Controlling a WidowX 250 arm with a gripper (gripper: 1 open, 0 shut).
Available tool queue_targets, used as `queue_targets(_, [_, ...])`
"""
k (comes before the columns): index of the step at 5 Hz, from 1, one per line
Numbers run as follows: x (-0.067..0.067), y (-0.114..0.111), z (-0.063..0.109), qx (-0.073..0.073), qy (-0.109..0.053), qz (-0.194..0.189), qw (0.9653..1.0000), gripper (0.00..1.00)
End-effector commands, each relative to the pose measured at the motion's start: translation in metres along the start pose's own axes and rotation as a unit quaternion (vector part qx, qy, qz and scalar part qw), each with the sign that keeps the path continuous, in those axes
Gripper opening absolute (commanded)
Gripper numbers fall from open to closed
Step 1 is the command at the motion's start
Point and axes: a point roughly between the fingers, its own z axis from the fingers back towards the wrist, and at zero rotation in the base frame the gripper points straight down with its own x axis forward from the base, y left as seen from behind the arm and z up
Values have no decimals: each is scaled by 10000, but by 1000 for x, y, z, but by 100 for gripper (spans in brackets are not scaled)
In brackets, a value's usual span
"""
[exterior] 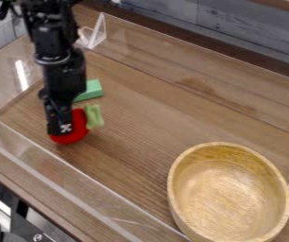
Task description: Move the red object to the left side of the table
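Now my claw [66, 124] is clamped on the red toy [69, 132], low over the counter [173, 113] near its left edge, so only setting it down and letting go remains.

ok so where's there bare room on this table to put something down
The widest bare patch is the middle and back right of the table, between the green block and the wooden bowl. A smaller strip runs along the front wall, left of the bowl. The left side is crowded: the gripper, shut on the red object, sits just in front of the block.
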Motion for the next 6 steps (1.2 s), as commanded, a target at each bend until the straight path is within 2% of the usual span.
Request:
queue_targets(1, [-2,3,-4,120,-80,-114,9998,0])
queue_targets(3, [4,0,-18,39,-118,-217,9997,0])
queue_targets(6, [12,-4,-28,-50,-202,-318,9993,0])
